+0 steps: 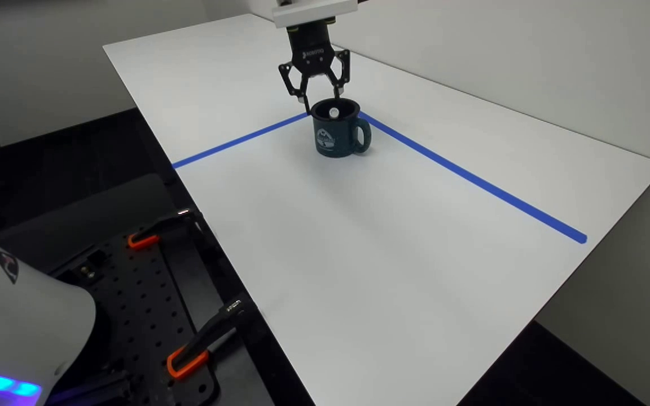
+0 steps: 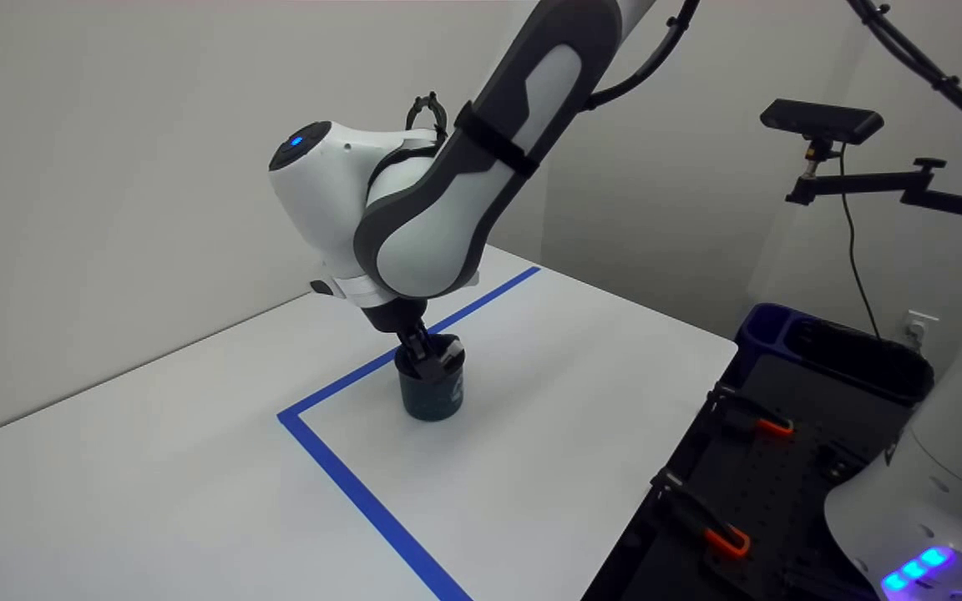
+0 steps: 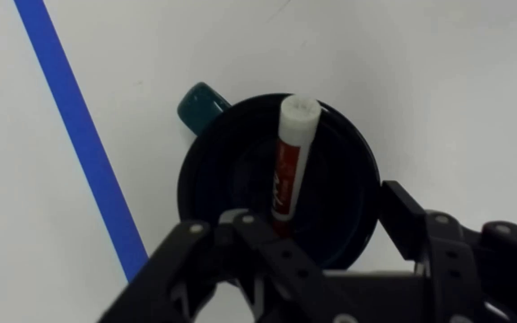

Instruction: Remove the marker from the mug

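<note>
The tool (image 1: 322, 105) stands spread, grasping nothing; just beside it the marker (image 3: 291, 166) leans inside the mug (image 1: 333, 141). In the wrist view one finger (image 3: 258, 233) covers part of the mug's mouth and the other (image 3: 400, 215) sits just outside its wall; whether either touches the rim I cannot tell. Closing here would probably nip the wall, so better raise the tool slightly, shift it until both fingers flank the marker's free end, squeeze gently and draw along its length. That long axis slants: white end up and away from the tool, red part down and back toward it, lowest tip hidden.
</note>
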You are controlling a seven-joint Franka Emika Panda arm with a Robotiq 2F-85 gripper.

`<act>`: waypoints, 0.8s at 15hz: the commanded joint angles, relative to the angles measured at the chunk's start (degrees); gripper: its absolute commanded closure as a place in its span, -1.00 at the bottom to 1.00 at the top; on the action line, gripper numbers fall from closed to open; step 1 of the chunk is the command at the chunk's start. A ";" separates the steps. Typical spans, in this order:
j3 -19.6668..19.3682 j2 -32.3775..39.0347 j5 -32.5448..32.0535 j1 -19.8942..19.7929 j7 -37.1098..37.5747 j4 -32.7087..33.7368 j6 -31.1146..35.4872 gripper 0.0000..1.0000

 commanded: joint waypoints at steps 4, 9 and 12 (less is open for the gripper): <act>-0.76 0.02 0.30 -0.10 -2.51 1.85 -1.12 -0.44; -0.76 -0.82 0.72 -0.71 -4.47 2.86 -1.47 -0.65; -1.19 -0.53 0.47 -0.77 -4.60 4.00 -1.61 -0.66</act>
